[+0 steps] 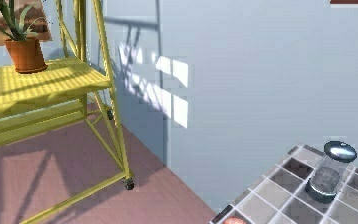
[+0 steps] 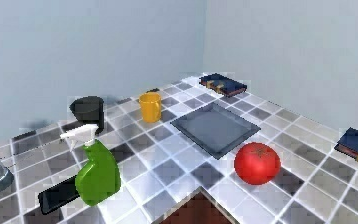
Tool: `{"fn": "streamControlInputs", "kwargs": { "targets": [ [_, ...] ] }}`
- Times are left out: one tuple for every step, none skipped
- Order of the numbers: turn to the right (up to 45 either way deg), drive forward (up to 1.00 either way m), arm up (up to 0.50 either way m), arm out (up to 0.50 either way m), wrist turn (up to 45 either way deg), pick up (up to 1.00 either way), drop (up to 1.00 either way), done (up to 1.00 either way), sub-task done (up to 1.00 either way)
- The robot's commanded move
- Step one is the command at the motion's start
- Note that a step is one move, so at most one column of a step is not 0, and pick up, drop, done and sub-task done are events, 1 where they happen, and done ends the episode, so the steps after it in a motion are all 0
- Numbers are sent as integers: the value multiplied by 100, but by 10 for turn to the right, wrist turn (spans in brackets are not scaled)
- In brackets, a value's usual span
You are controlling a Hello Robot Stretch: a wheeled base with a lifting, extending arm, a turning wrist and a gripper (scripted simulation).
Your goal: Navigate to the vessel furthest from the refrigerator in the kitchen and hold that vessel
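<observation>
Where the chequered worktop (image 2: pixel 177 175) meets the pale blue wall, a yellow cup (image 2: pixel 150 105) stands upright. In the arm side view a dark pot (image 2: pixel 87 112) is to the cup's left and a grey square tray (image 2: pixel 217 128) to its right. A green spray bottle (image 2: pixel 95 170) and a red fruit (image 2: pixel 257 163), perhaps a tomato, sit nearer the front edge. In the forward view a clear round jar (image 1: pixel 339 151) rests on the worktop's corner, and a yellow shelf (image 1: pixel 47 85) carries a potted plant (image 1: pixel 25 45).
</observation>
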Motion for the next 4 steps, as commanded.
{"fn": "streamControlInputs", "kwargs": {
  "targets": [
    [0,0,50,0,0,0,0,0,0],
    [0,0,38,0,0,0,0,0,0],
    [0,0,0,38,0,0,0,0,0],
    [0,0,0,0,450,0,0,0,0]
  ]
}}
